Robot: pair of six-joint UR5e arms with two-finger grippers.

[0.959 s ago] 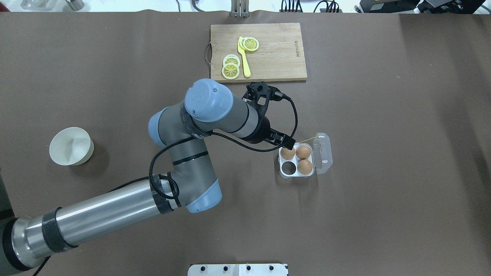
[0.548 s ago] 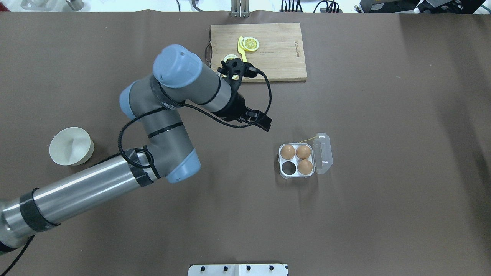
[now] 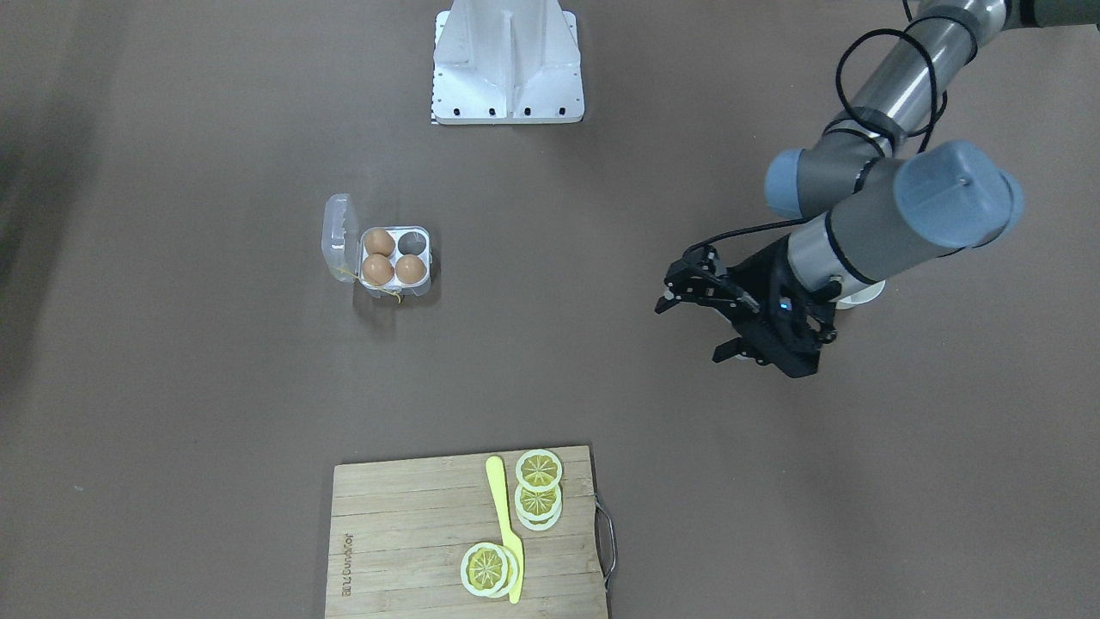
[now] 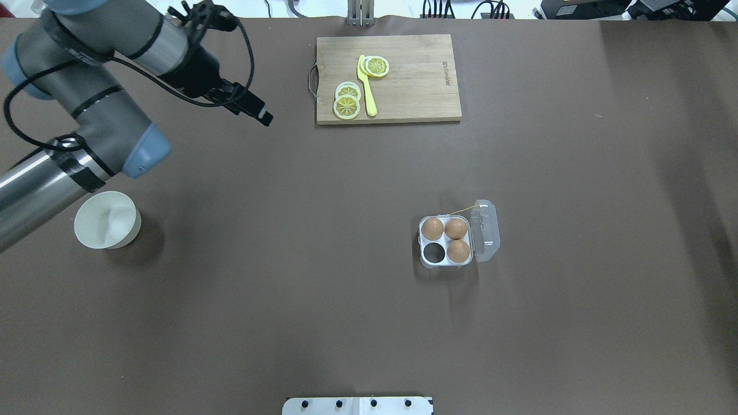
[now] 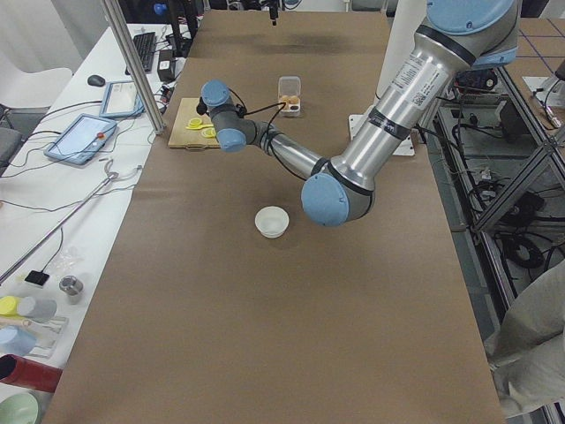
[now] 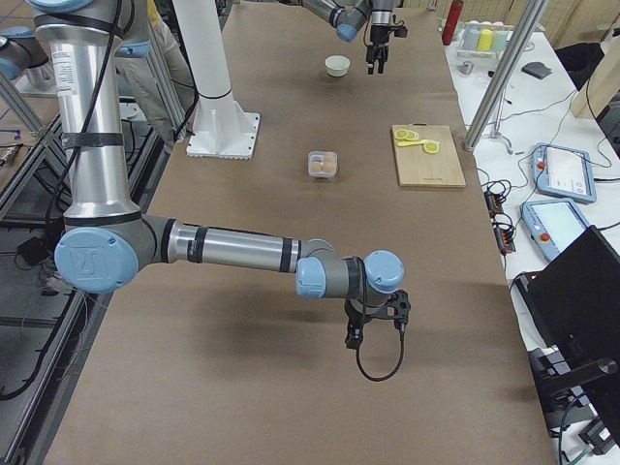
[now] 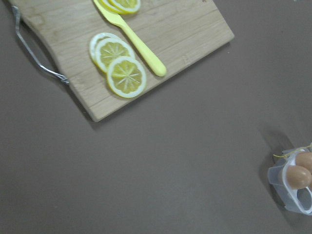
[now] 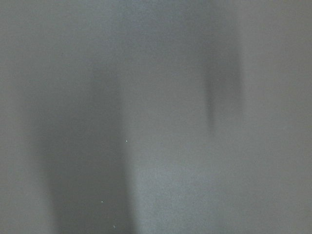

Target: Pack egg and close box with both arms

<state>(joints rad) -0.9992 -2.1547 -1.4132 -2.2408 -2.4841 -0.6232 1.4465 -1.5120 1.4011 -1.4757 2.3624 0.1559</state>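
The clear egg carton (image 4: 424, 262) sits right of the table's middle with its lid (image 4: 487, 230) hinged open to the right. Three identical brown eggs (image 4: 432, 229) fill three cells. The near-left cell (image 4: 432, 251) is empty. No loose egg shows. My left gripper (image 4: 259, 115) hangs open and empty over the far left of the table, well away from the carton; it also shows in the front view (image 3: 687, 288). The carton sits at the lower right of the left wrist view (image 7: 292, 183). My right gripper (image 6: 354, 334) shows only in the exterior left and right views, and it is open.
A white bowl (image 4: 130, 230) stands near the left edge, under my left arm. A wooden cutting board (image 4: 415, 80) with lemon slices (image 4: 347, 104) and a yellow knife (image 4: 366, 86) lies at the far middle. The white mounting stand (image 3: 507, 60) is at the near edge.
My left gripper has drawn back from the carton's far-left cell, up and to the far left. An egg stays in that cell. The carton has not moved.
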